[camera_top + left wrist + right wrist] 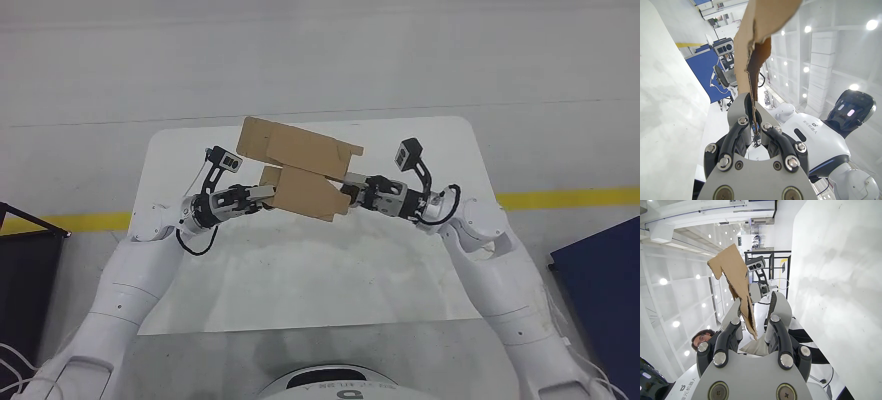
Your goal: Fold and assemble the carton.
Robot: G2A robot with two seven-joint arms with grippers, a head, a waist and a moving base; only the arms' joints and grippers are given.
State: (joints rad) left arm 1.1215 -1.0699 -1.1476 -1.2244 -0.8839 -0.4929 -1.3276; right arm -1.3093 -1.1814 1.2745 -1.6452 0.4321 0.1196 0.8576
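A flattened brown carton [300,165] hangs in the air over the back half of the white table [300,290], between both arms. My left gripper [262,192] is shut on the carton's left edge. In the left wrist view the corrugated edge [751,94] is pinched between the two fingers of that gripper [753,111]. My right gripper [350,190] is at the carton's right end. Its own view shows this gripper [757,302] open, with a carton flap [732,270] running between the fingers and lying against one finger [735,313]; a wide gap separates it from the other.
The table top under the carton is bare. A yellow floor line [570,197] runs under the table. A blue object [600,290] stands off the table's right side and a dark frame [25,260] off its left.
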